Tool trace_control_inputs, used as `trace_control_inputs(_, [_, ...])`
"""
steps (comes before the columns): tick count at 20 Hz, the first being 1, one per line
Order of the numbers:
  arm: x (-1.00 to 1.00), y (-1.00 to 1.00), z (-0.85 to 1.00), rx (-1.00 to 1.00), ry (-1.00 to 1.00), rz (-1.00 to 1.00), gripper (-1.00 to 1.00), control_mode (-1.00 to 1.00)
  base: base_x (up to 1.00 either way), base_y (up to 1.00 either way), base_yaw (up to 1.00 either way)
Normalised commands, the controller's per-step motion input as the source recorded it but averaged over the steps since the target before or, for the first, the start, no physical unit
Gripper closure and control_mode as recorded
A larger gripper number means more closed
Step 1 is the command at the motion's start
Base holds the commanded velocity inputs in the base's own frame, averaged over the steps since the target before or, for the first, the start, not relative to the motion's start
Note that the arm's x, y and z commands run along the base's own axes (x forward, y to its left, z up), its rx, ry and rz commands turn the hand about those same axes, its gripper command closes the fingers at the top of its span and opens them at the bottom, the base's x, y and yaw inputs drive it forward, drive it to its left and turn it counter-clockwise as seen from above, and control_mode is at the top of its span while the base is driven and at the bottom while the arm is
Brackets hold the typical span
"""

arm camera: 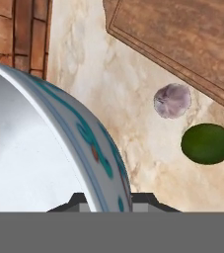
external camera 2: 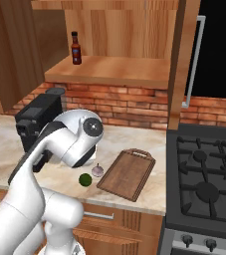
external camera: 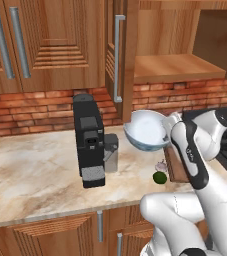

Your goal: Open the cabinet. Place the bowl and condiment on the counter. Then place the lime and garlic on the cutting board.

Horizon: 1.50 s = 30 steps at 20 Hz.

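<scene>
In the left base view, a black coffee machine stands on the marble desk against the brick wall. Just right of it the bowl, white with a blue rim, hangs tilted above the desk at the end of the white arm. The hand view shows the end effector clamped on the bowl's rim, one finger tip on each side of the wall. Below and right of the bowl, the garlic and the lime lie on the desk close together, the garlic nearer the wall. Both sit just beside the left edge of the cutting board, apart from it, with nothing on the board. In the right base view, the cabinet door stands open edge-on, and the condiment bottle stands upright on the open cabinet shelf, near its left end. The stove is furthest right.
</scene>
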Motion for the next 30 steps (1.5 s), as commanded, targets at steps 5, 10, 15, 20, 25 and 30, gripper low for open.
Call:
trace_control_inputs(5, [0.40,0.00,-0.08,0.00,0.02,0.02,1.00,-1.00,0.00,0.00,0.00])
trace_control_inputs(10, [0.41,0.00,-0.09,0.00,0.03,0.01,1.00,-1.00,0.00,0.00,0.00])
trace_control_inputs(15, [0.36,0.00,-0.17,-0.01,0.01,0.00,1.00,-1.00,0.00,0.00,0.00])
trace_control_inputs(20, [0.36,0.00,-0.19,-0.02,0.00,0.00,1.00,-1.00,0.00,0.00,0.00])
trace_control_inputs(25, [0.33,0.00,-0.17,-0.03,0.00,0.00,1.00,-1.00,0.00,0.00,0.00])
trace_control_inputs(30, [0.38,0.03,-0.18,-0.01,0.04,0.00,1.00,-1.00,0.00,0.00,0.00])
